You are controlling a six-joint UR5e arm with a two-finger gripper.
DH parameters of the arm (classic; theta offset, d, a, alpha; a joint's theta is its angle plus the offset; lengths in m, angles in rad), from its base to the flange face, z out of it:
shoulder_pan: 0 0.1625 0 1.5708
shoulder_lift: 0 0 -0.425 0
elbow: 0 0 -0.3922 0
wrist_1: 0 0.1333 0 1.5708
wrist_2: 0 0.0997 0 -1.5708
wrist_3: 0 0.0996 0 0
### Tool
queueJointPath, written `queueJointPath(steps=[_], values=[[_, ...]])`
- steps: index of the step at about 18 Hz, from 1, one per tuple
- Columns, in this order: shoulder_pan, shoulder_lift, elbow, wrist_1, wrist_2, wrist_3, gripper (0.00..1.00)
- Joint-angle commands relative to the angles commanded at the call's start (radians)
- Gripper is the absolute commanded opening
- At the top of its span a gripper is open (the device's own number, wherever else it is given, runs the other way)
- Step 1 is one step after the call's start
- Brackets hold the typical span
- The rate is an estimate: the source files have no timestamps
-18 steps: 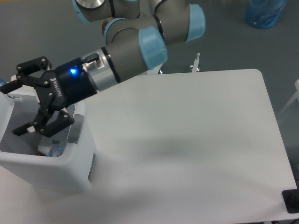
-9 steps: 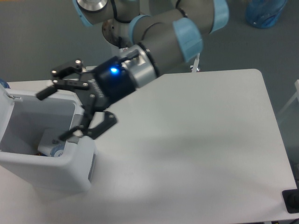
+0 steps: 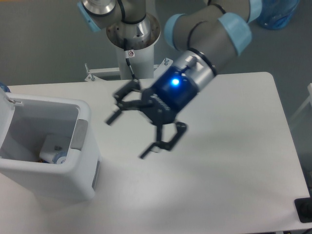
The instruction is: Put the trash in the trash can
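Black two-finger gripper (image 3: 127, 136) on the grey UR5e arm w/ light-blue joint caps (image 3: 214, 29) hangs above the white rectangular table (image 3: 229, 161), fingers spread wide apart, nothing between them; it's motion-blurred, so finer detail can't be read. A blue light glows on the gripper body near the wrist. Gripper sits to the right of the large white rectangular plastic bin w/ rounded corners (image 3: 58, 180), clear of it, not touching. Bin stands at the table's left edge, open at the top; grey panel (image 3: 78, 135) on its right inner wall, part of a white lid (image 3: 6, 105) showing at the far left. Trash is inside the bin, down at the bottom: a crushed clear plastic bottle w/ blue cap (image 3: 57, 158) in the lower right corner of the opening, and a white paper wrapper (image 3: 53, 144) just behind it, both only partly visible past the rim. Arm's grey base post (image 3: 134, 61) stands behind the table's far edge. Blue translucent bag-like object (image 3: 275, 12) on the floor top right, well apart from the table.
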Motion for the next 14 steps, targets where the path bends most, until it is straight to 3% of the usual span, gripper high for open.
queueJointPath(steps=[4,14], values=[[0.043,-0.018,-0.003,0.0,0.172,0.008,1.0],[0.108,-0.081,-0.012,-0.011,0.572,0.245,1.0]])
